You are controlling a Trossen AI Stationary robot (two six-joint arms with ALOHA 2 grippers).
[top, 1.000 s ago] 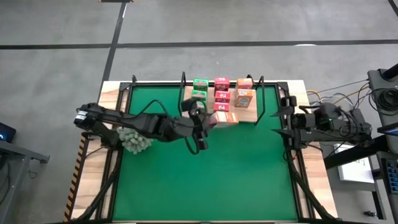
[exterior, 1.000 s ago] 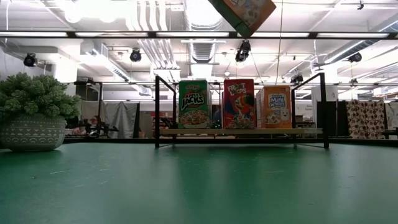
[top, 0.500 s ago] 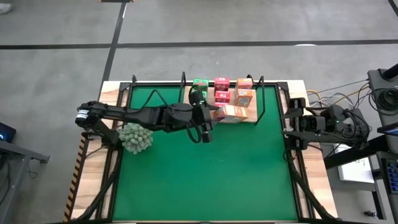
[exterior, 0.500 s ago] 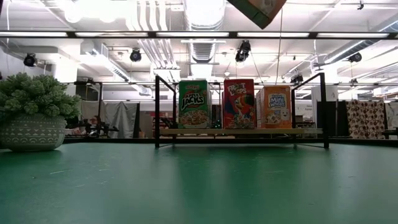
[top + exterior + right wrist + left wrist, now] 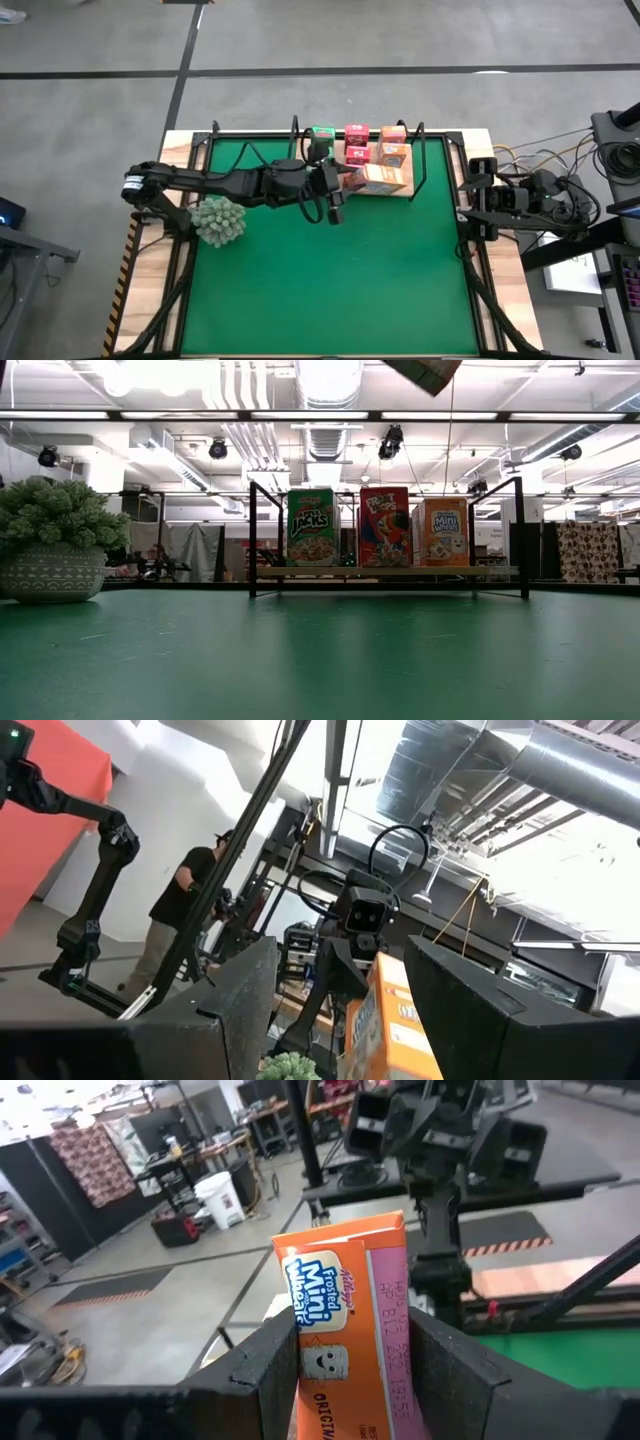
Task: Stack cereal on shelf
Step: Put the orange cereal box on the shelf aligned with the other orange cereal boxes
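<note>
Left tool [image 5: 350,1370] is gripping an orange Frosted Mini-Wheats box [image 5: 345,1330] above the shelf [image 5: 400,190] by the table's far edge; right tool [image 5: 340,1010] is sitting open at the right edge.

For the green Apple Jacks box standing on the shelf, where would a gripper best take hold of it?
Probably the two narrow sides of the Apple Jacks box, near its top, coming from above. It stands upright on the shelf, its outer side open, but the Froot Loops box stands close alongside, leaving little room for the jaws.
</note>
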